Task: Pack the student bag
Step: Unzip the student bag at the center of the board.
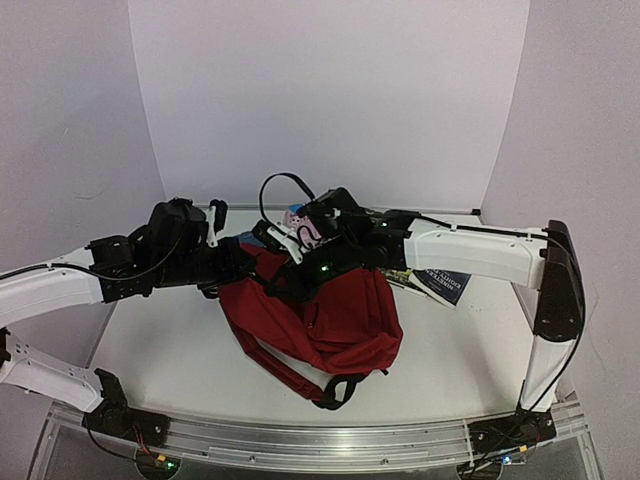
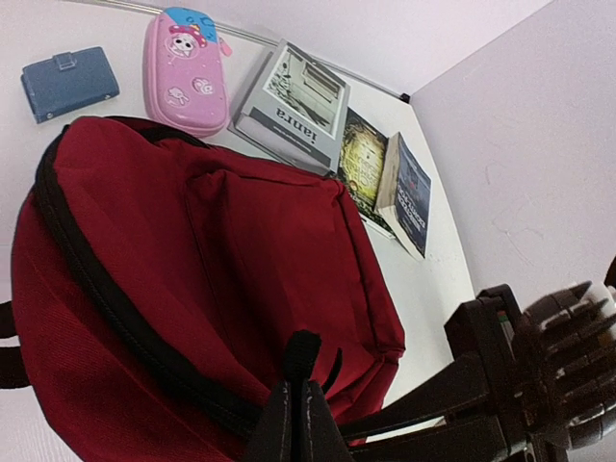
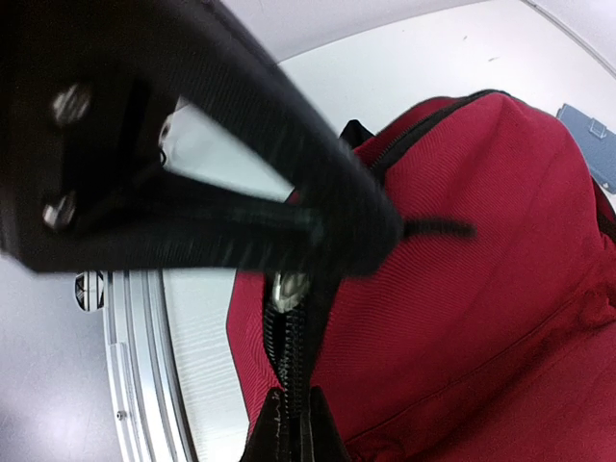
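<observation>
Got the right gripper [image 3: 289, 438] pinched shut on the zip [image 3: 287, 327] of the student bag [image 3: 462, 289], red fabric bulging just past the fingertips. Same for the left gripper [image 2: 294, 423], clamped on its black tab [image 2: 301, 351]; pink pencil case [image 2: 185, 72] well beyond.

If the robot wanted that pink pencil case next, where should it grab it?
Likely across its narrow middle, coming straight down: the pink pencil case lies flat on the table, long and rounded, with the grey book close along one side.
</observation>
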{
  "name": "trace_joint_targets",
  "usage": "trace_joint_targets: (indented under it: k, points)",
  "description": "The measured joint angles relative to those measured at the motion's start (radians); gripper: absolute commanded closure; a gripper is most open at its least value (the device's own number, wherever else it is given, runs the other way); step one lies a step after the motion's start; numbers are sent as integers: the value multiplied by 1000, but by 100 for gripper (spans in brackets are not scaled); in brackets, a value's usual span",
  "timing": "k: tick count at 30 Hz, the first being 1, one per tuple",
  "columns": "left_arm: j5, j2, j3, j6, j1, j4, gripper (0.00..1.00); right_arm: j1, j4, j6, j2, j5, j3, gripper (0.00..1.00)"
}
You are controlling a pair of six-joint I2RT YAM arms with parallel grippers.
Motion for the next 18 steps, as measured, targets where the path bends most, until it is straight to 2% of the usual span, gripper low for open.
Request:
trace_joint_targets:
  k: [9,18]
  points:
    - [-140,-30,13,-74,24,-115,100,0,-80,-100,-100,-1,-91,100]
    - [-174,-90,7,-113,34,-164,100,-15,-214,-239,-302,10,-246,100]
